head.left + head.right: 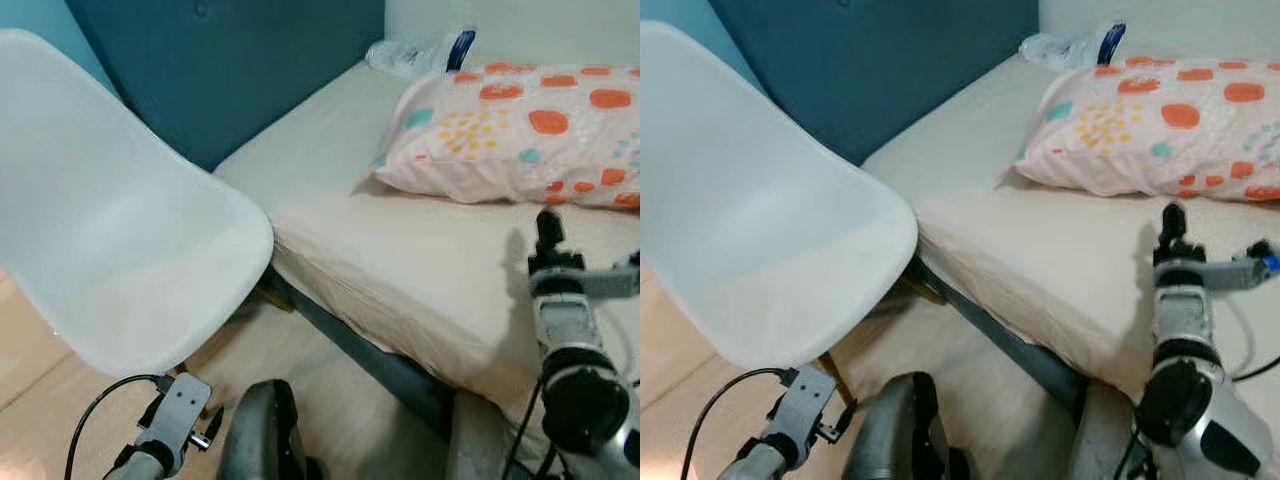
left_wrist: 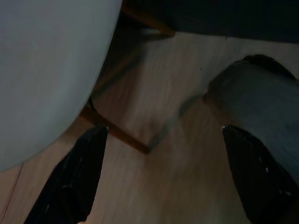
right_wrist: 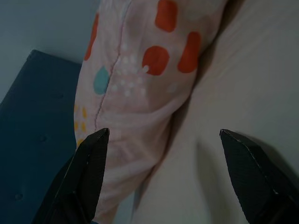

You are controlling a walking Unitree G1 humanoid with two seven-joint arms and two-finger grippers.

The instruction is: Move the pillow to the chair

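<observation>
lying flat on the bed (image 1: 400,260), the pillow (image 1: 520,130) sits near the head end, its pale pink cover dotted with orange, teal and yellow spots. i see it resting on the cream sheet, one long edge facing my rig, with a crumpled clear plastic bag (image 1: 415,52) just behind its far corner against the wall. my right gripper (image 3: 163,186) hovers over the mattress just short of the pillow's near edge, not touching it; its two black fingers (image 3: 81,177) stand spread wide apart, holding nothing, with the pillow's seam and spotted side between their tips in the right wrist view. the dark blue padded headboard (image 1: 240,70) rises beyond the pillow's left end. further from the pillow, off the bed's near corner, stands the white moulded chair (image 1: 110,230), its seat bare and tilted toward me, wooden legs (image 2: 117,133) on the light wood floor (image 1: 20,350). my left gripper (image 2: 163,186) hangs low beneath the chair's seat edge, well apart from the pillow, its fingers likewise spread open and empty above the floor.
</observation>
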